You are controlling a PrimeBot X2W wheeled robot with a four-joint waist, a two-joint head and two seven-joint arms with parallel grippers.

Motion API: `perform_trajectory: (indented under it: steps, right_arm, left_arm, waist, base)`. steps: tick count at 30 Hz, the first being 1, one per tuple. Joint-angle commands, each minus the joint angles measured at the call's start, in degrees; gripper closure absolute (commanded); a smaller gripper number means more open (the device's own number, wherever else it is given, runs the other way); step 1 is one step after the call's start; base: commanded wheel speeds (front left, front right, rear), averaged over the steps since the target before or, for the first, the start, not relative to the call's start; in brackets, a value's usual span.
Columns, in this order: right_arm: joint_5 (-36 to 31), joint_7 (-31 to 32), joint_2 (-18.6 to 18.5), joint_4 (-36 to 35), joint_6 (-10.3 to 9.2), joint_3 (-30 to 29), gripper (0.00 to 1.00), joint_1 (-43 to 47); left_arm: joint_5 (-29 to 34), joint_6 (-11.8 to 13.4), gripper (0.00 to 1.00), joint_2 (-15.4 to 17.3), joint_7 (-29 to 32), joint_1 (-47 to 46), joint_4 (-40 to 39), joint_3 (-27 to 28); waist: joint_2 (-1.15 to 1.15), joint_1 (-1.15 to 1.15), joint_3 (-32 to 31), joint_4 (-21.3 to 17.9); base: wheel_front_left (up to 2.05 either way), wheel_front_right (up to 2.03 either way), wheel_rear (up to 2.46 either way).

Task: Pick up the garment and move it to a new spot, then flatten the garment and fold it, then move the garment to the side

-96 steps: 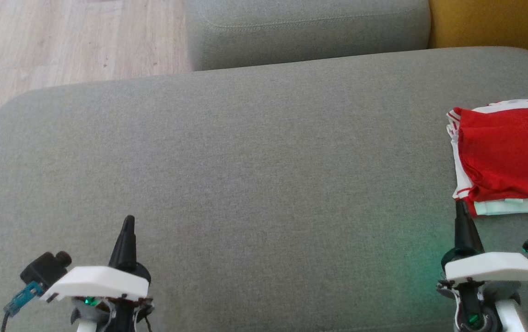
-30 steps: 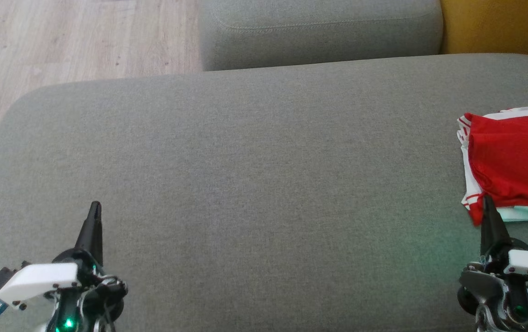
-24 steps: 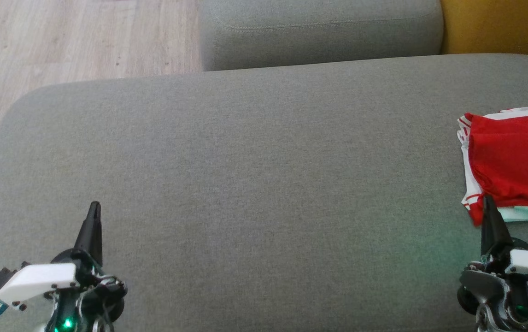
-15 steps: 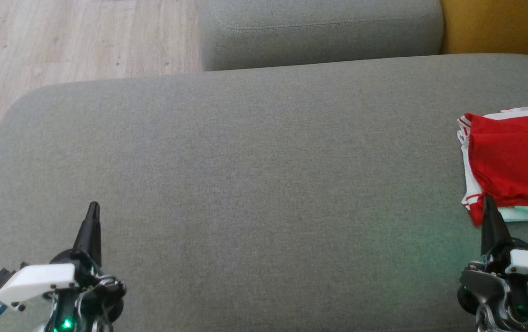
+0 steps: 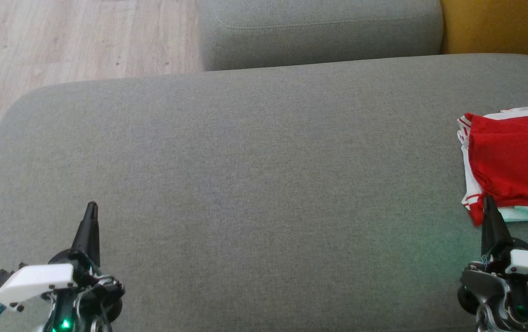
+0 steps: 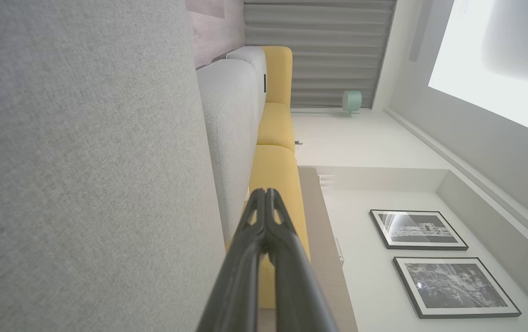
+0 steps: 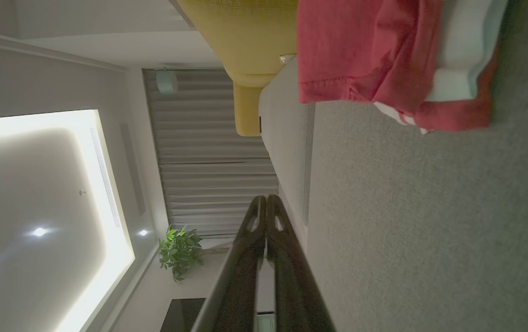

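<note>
A living room: grey sofa (image 5: 245, 161), framed pictures (image 6: 418, 229), potted plant (image 7: 178, 251), curtains (image 7: 208, 161).

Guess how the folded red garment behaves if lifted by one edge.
Probably floppy: the garment is thin, creased cloth, so its layers would likely fall open. Likely light, being only a few thin layers. Pushed, it may bunch rather than slide on the coarse weave of the sofa.

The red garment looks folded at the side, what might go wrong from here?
The shut right gripper points at the near corner of the red garment, close by; a careless move may snag it and spoil the fold. The garment runs past the head view's right edge, so how near the cushion edge it lies is unclear.
</note>
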Motion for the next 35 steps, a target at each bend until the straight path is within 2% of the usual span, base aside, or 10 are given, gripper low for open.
perform_trajectory:
  steps: [1, 35]
  right_arm:
    - [0.4, 0.3, -0.3, -2.2, -0.05, 1.1, 1.0, -2.9]
    - [0.3, 0.4, -0.3, -2.2, -0.05, 1.1, 1.0, -2.9]
  left_arm:
    - [0.1, -0.4, 1.0, 0.7, 0.4, -3.3, -1.7, 2.1]
    - [0.4, -0.4, 1.0, 0.5, 0.7, -3.4, -1.7, 2.4]
  waist:
    - [0.0, 0.0, 0.0, 0.0]
    - [0.0, 0.0, 0.0, 0.0]
  base:
    - [0.0, 0.0, 0.0]
    - [0.0, 0.0, 0.0]
